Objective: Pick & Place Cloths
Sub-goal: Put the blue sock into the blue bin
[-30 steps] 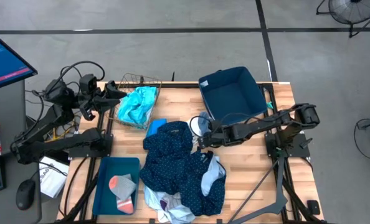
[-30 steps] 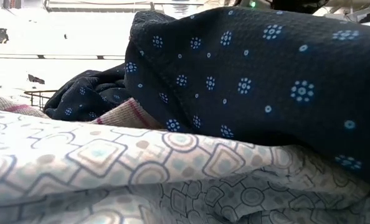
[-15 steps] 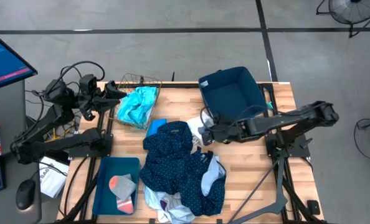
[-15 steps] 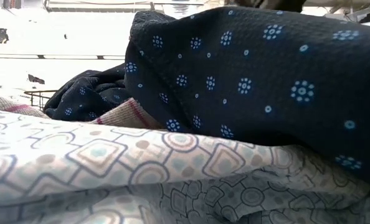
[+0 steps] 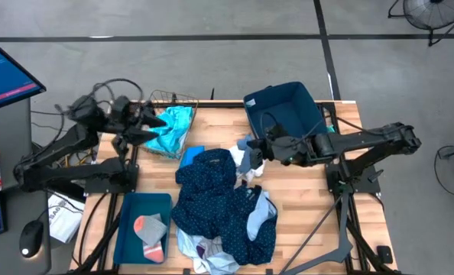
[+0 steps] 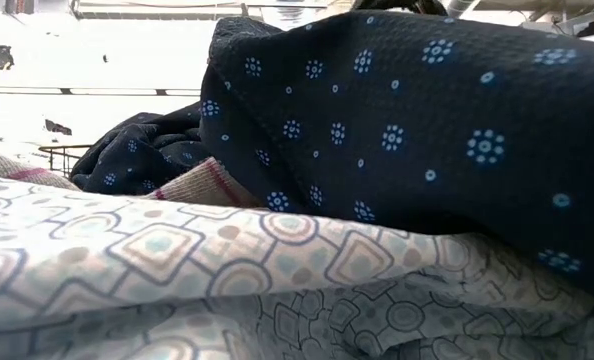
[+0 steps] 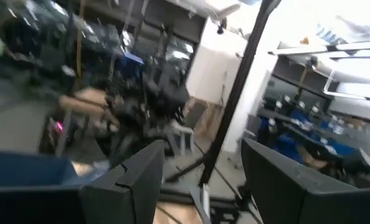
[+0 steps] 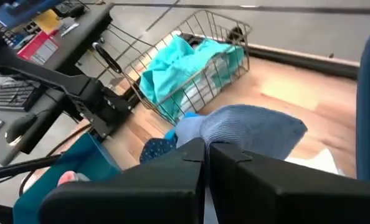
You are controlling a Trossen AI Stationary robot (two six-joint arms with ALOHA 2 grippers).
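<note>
Navy white-dotted cloth [image 5: 215, 191]; turquoise cloth [image 5: 168, 130]; pale blue-grey cloth [image 8: 247, 127]; navy bin [image 5: 288, 114].

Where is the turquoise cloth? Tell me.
In the high view the turquoise cloth lies in the wire basket at the table's far left edge, beside the left gripper.

A wooden table [image 5: 303, 202] is seen from above. At its far right corner a navy fabric bin [image 5: 284, 113] is set, and a wire basket [image 5: 168, 99] at the far left edge. A teal tray [image 5: 135, 206] is laid at the near left corner. A heap of cloths [image 5: 215, 202] is spread from the middle to the near edge.
</note>
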